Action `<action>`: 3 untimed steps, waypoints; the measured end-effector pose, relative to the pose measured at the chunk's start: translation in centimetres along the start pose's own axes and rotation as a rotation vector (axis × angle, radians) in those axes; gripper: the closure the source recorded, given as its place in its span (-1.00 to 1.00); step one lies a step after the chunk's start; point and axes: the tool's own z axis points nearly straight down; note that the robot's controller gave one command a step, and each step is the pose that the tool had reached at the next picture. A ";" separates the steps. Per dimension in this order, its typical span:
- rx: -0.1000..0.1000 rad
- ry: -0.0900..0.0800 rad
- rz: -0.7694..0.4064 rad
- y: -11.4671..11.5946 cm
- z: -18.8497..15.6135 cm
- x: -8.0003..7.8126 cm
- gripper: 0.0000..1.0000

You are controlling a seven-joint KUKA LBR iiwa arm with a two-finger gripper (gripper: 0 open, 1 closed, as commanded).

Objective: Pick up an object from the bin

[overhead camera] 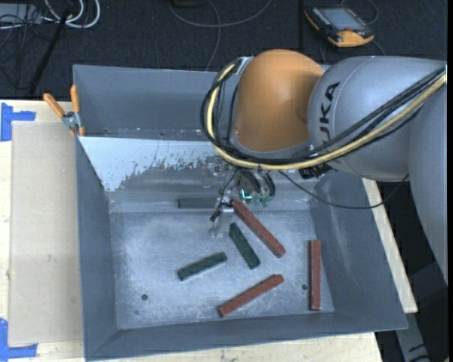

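The gripper (223,219) is hanging low, just toward 12 o'clock from the middle of the bin (128,277). It is sitting at the upper ends of a red-brown bar (260,231) and a dark green bar (244,246), both lying toward its 4 o'clock. Whether it is clenching either one I cannot tell. A second green bar (196,203) is lying at its 10 o'clock.

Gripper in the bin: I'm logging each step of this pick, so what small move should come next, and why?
Probably a short, straight descent. The gripper hovers at the upper-left end of the slanted reddish-brown bar, with a dark green bar lying just beside that end; neither looks lifted yet, so lowering onto the reddish-brown bar seems the fitting step.
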 end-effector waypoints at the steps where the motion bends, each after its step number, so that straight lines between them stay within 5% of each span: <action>1: 0.000 0.000 -0.057 -0.4 12.2 4.0 -1.00; 2: -0.002 -0.004 -0.055 -0.3 11.5 3.7 1.00; 3: -0.001 -0.017 -0.265 3.3 1.6 0.2 1.00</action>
